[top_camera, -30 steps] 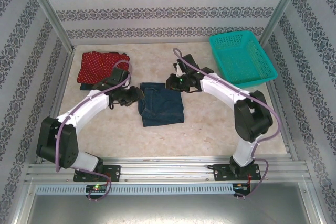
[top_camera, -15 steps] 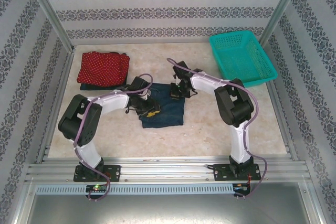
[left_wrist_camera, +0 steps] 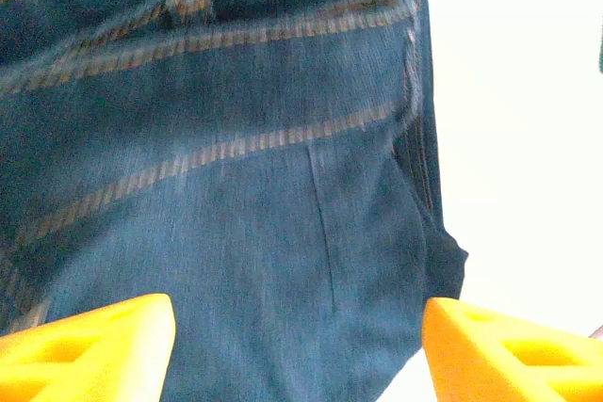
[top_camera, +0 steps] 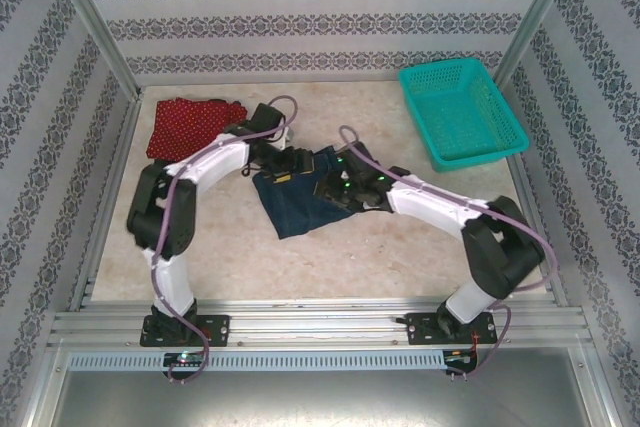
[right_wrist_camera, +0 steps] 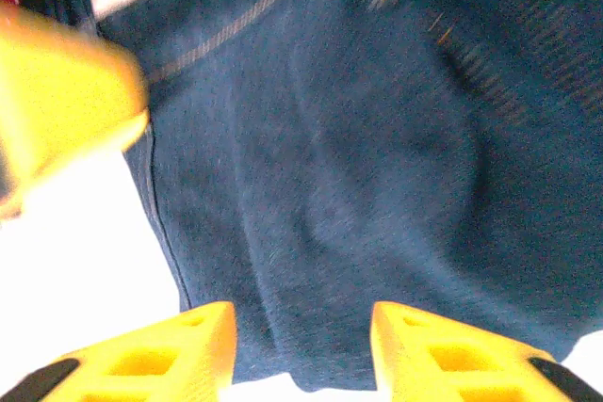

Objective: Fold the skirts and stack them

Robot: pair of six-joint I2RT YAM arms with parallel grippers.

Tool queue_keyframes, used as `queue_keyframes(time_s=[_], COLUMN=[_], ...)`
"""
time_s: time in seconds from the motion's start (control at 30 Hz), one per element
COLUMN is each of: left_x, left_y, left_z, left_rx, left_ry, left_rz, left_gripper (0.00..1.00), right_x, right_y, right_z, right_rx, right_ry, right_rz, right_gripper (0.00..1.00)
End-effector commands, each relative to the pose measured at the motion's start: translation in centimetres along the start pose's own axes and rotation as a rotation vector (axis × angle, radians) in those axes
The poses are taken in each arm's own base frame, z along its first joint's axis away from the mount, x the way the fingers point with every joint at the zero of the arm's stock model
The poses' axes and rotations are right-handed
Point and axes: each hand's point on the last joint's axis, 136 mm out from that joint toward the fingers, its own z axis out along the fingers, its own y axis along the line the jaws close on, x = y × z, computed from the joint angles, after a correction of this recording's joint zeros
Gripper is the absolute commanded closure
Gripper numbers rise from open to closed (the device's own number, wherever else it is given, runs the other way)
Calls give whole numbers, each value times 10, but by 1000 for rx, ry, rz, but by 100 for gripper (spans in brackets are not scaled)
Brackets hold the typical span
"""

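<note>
A dark blue denim skirt (top_camera: 295,205) lies folded and slightly skewed in the middle of the table. My left gripper (top_camera: 290,161) hovers over its far edge; in the left wrist view the gripper (left_wrist_camera: 300,350) is open, with its yellow fingers (left_wrist_camera: 94,345) wide apart above the stitched denim (left_wrist_camera: 245,233). My right gripper (top_camera: 340,187) is over the skirt's right side, and the right wrist view shows it (right_wrist_camera: 301,350) open above the denim (right_wrist_camera: 358,204), nothing clamped. The red dotted skirt (top_camera: 188,127) lies folded at the far left.
A teal mesh basket (top_camera: 462,112) stands at the far right corner. Patterned walls and metal posts enclose the table. Bare tabletop (top_camera: 400,247) stretches in front of the denim skirt and to its right. The left gripper's yellow finger (right_wrist_camera: 57,110) shows in the right wrist view.
Both grippers went from shut to open and let go of the denim skirt. Both arms swung, the left one towards the far side. The skirt now lies turned at a slant.
</note>
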Motion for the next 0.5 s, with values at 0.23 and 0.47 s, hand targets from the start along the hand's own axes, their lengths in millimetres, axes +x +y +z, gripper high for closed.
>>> queue_keyframes(time_s=[0.23,0.47], left_x=[94,113], left_y=[24,42], left_z=[-35,-16], left_rx=[28,-80], left_ry=[-36,-34], left_rz=[-104,-22], left_gripper=[27,33], right_x=[4,11], right_y=[-62,-65], right_z=[-2,13], right_rx=[21,7], right_ry=[124,161], right_rz=[190,257], right_gripper=[44,40])
